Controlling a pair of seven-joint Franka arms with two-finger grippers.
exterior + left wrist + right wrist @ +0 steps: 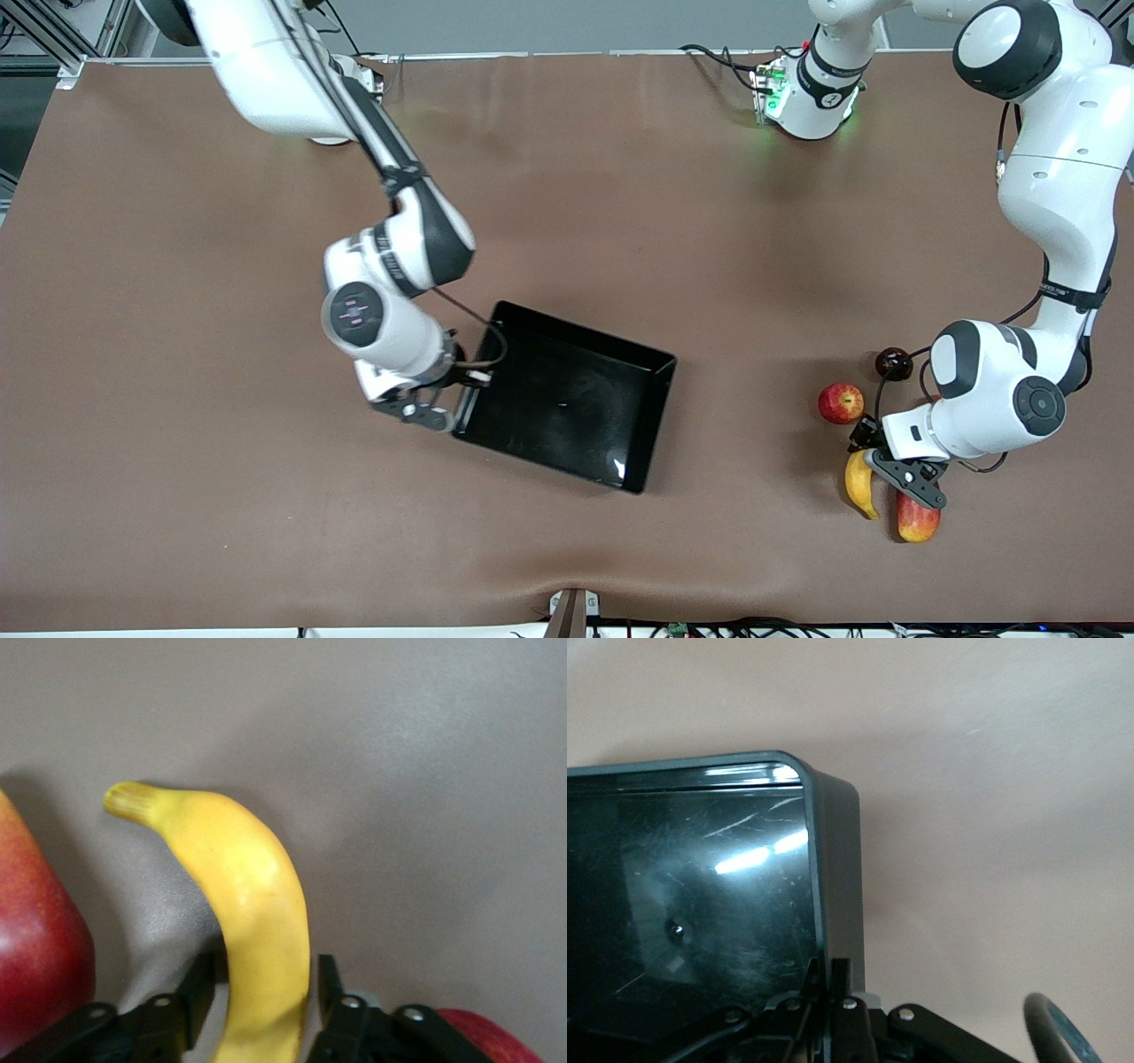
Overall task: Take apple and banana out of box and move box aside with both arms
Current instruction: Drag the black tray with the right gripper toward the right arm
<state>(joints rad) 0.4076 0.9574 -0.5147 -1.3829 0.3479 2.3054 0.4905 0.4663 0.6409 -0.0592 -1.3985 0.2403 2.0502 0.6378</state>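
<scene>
The black box (567,399) lies empty in the middle of the table. My right gripper (462,390) is shut on the box's wall at the right arm's end; in the right wrist view (830,979) the fingers pinch the wall of the box (700,886). The yellow banana (859,486) lies on the table toward the left arm's end. My left gripper (873,456) is down over its farther end, open. In the left wrist view (264,992) the fingers straddle the banana (248,895) with small gaps. The small red apple (840,403) lies just farther from the camera.
A red-and-yellow mango (917,518) lies beside the banana, close to the left gripper, and shows in the left wrist view (35,948). A dark red round fruit (893,363) lies beside the apple. The table is brown.
</scene>
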